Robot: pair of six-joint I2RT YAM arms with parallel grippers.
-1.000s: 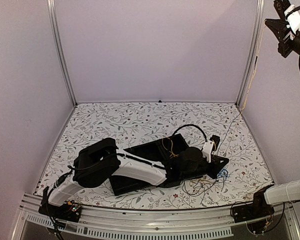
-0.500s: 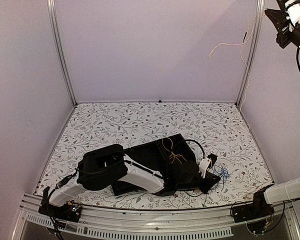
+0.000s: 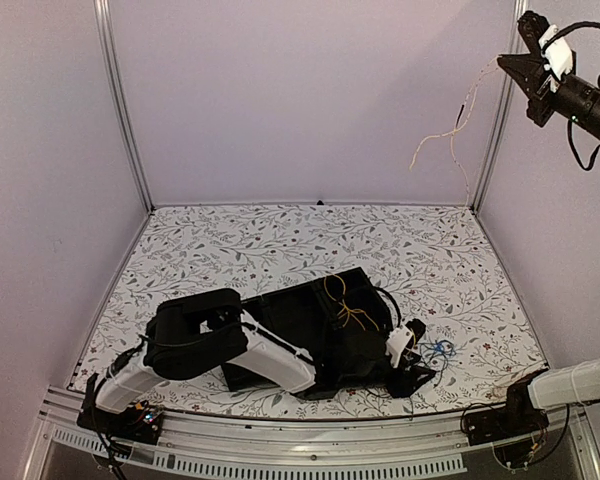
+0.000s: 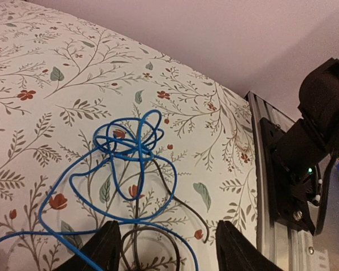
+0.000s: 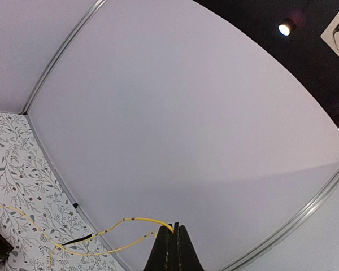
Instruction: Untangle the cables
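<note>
My floral-covered table [image 3: 230, 240] carries a black tray [image 3: 300, 305]. Just beside its right end, a knotted blue cable [image 4: 127, 148] crosses a black cable [image 4: 170, 192].

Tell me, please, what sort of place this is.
Probably an indoor robotics test cell: plain lilac wall panels set in aluminium posts enclose a floral-covered table, with a mounting rail along its near edge. The right wrist view shows a ceiling spotlight beyond the walls.
</note>
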